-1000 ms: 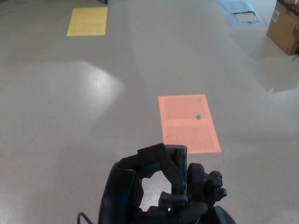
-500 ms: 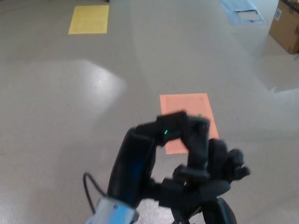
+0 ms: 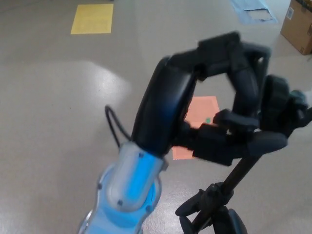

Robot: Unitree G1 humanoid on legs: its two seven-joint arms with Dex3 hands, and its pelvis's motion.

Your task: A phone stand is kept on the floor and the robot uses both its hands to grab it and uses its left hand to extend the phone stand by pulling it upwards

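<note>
The phone stand's thin black pole point(image 3: 242, 171) slants up from the bottom of the head view to its black head point(image 3: 280, 105) at the upper right. My left hand point(image 3: 219, 97) fills the middle of the picture and is raised high. Its fingers are curled shut around the top of the stand, and its blue and white forearm point(image 3: 127, 192) comes in from the lower left. My right hand point(image 3: 207, 214) shows only partly at the bottom edge, wrapped around the lower part of the pole. The stand's base is out of sight.
An orange floor marking point(image 3: 204, 109) with a green dot lies behind my left hand. At the far left is a yellow marking point(image 3: 92, 18). A cardboard box point(image 3: 300, 24) and a blue sheet point(image 3: 251, 9) sit at the far right.
My left hand has risen a long way, from the bottom of the picture to its upper part, carrying the top of the stand. A stretch of pole now shows beneath it. The right hand stays low.
</note>
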